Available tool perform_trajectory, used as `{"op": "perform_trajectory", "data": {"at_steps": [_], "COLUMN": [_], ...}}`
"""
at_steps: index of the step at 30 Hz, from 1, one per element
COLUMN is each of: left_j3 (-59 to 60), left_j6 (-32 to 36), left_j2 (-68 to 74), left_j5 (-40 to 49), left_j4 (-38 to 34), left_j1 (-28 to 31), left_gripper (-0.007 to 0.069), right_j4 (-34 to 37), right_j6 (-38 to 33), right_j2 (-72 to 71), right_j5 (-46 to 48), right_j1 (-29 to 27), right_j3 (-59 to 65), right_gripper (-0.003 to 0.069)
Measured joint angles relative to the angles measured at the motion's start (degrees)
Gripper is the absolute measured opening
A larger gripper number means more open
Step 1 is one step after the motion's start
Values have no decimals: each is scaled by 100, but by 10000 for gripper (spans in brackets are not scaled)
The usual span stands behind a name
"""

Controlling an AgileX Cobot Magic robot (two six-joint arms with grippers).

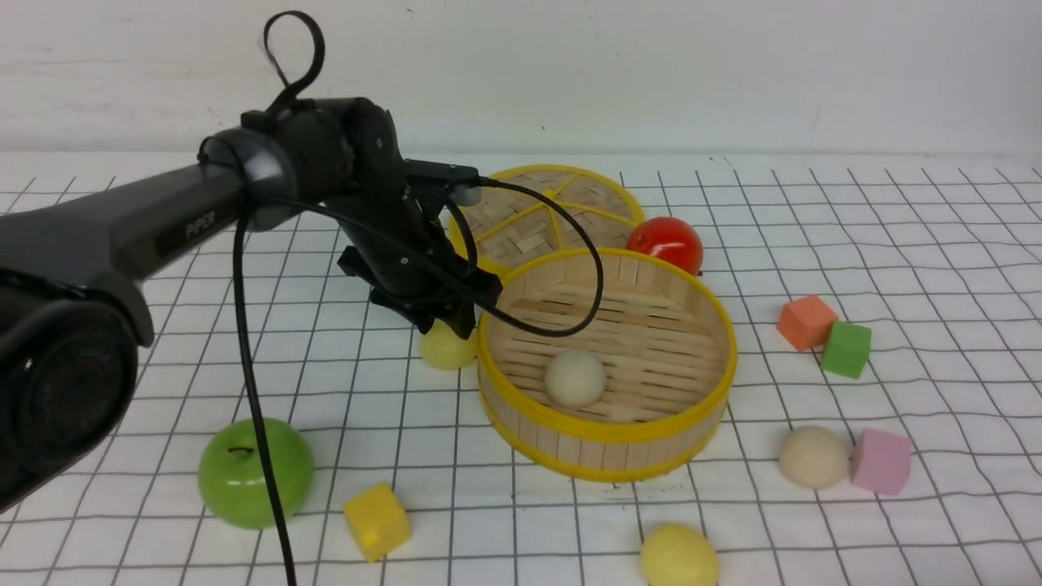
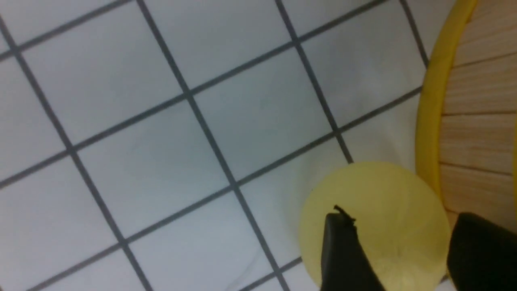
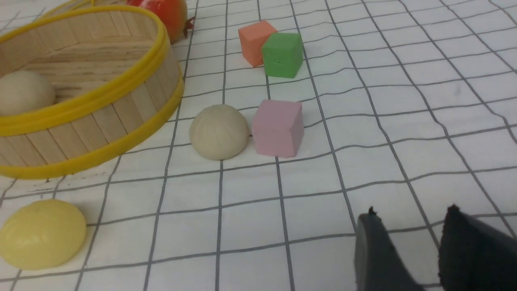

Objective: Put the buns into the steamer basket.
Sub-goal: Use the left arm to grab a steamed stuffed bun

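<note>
As the front view has it: left gripper (image 1: 446, 324), black, jaws closed on a pale yellow dome-shaped bun (image 1: 446, 350) that sits just outside the wall of the round slatted bamboo steamer basket (image 1: 586, 452); an off-white dome-shaped bun (image 1: 575, 378) lies on the basket floor beyond. Left wrist view: that yellow bun gripped between the fingers (image 2: 343, 250). Right wrist view: right gripper (image 3: 411, 210), jaws apart, empty; ahead, a second off-white bun (image 3: 219, 131) just beside a matte pink cube (image 3: 278, 127); a second pale yellow bun (image 3: 40, 232) nearer, outside the basket.
</note>
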Motion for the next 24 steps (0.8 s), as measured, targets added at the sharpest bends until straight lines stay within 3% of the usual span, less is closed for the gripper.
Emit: {"op": "perform_trajectory", "data": {"at_steps": [9, 12, 13, 15, 17, 24], "left_j3": [0, 0, 0, 0, -20, -45], "left_j6": [-37, -138, -147, -157, -174, -352], "left_j2": [109, 109, 109, 109, 55, -755], "left_j5": [-171, -171, -171, -151, -36, 790], "left_j4": [170, 217, 217, 247, 341, 464], "left_j1": [0, 0, 0, 0, 0, -29], "left_gripper": [321, 172, 162, 29, -11, -13], "right_j4": [0, 0, 0, 0, 0, 0], "right_j6": [0, 0, 0, 0, 0, 0], "right_j2": [0, 0, 0, 0, 0, 0], "right_j5": [0, 0, 0, 0, 0, 0], "right_j1": [0, 0, 0, 0, 0, 0], "right_j3": [0, 0, 0, 0, 0, 0], "right_gripper": [241, 241, 241, 241, 241, 241]}}
